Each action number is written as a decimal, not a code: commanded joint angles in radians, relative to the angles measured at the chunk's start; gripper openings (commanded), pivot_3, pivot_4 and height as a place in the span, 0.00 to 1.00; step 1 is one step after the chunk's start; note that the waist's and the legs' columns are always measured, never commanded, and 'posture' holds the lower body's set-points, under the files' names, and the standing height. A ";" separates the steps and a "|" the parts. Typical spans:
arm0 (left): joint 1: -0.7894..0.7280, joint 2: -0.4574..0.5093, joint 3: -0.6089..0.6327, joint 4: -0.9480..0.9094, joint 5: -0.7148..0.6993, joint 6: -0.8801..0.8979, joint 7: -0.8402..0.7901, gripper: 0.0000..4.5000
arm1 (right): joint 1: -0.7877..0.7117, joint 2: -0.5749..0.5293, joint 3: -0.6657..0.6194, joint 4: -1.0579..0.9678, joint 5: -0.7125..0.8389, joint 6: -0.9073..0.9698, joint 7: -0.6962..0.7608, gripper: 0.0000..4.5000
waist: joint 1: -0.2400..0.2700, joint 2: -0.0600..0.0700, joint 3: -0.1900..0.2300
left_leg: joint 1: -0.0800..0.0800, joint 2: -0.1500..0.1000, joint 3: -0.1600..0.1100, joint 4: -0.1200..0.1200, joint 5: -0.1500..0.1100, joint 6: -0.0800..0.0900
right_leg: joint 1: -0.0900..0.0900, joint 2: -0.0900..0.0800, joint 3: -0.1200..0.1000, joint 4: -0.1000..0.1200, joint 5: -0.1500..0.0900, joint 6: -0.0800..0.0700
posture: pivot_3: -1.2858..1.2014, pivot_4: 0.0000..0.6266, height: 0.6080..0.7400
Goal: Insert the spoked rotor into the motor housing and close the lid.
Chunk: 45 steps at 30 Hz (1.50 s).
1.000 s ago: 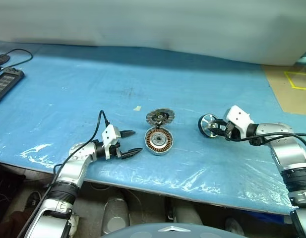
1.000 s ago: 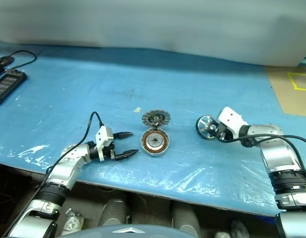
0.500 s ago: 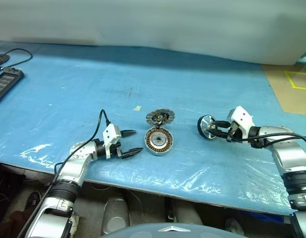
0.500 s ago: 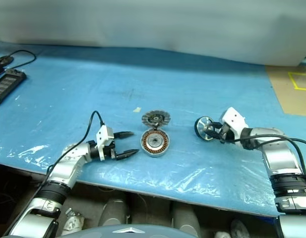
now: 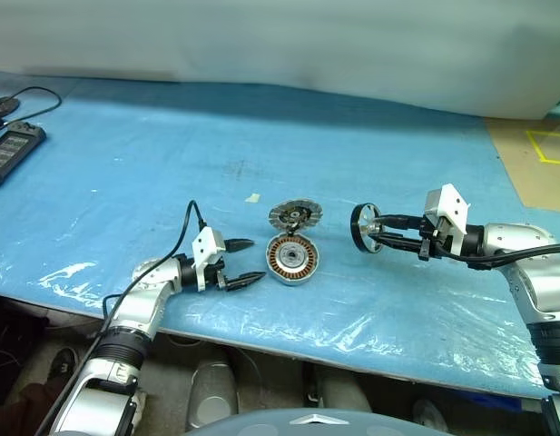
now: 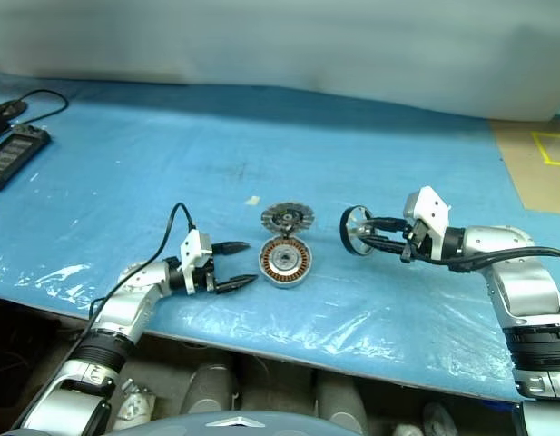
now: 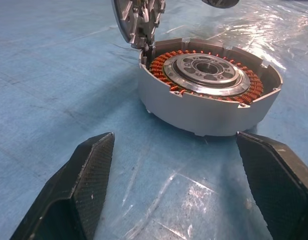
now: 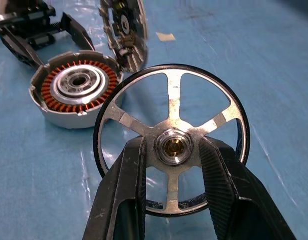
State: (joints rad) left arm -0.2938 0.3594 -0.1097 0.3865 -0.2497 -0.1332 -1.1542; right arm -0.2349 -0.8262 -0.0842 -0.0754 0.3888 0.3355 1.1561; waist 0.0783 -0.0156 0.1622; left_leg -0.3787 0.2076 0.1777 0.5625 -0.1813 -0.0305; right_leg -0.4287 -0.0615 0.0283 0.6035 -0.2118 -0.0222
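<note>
Right wrist view: right gripper (image 8: pixel 172 165) pinches spoked rotor (image 8: pixel 171 140) near motor housing (image 8: pixel 76 95); left gripper (image 5: pixel 239 262) gapes wide

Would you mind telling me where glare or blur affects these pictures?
Eye views: white glare streaks on the plastic sheet along the table's near edge. Left wrist view: bright sheen beyond the motor housing, whose windings stay crisp. Right wrist view: the spoked rotor is sharp; the far background is soft.

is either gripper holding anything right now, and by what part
The right gripper holds the spoked rotor, its fingers pinching the central hub. The left gripper is open and holds nothing.
</note>
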 commanded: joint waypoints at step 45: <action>-0.031 -0.019 -0.005 0.029 0.005 -0.021 -0.020 0.91 | -0.216 0.197 0.291 0.026 -0.068 -0.002 0.064 0.27 | -0.005 0.000 0.000 | -0.002 0.000 0.000 0.002 0.000 0.000 | -0.002 0.000 0.000 0.003 0.000 0.000 | 0.52 0.24 1.00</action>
State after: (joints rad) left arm -0.3194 0.3431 -0.1166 0.4165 -0.2428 -0.1366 -1.1766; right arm -0.4262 -0.6323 0.2106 -0.0348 0.3166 0.3402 1.2201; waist 0.0735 -0.0155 0.1622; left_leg -0.3807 0.2074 0.1775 0.5644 -0.1811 -0.0306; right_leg -0.4312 -0.0616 0.0284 0.6066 -0.2114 -0.0225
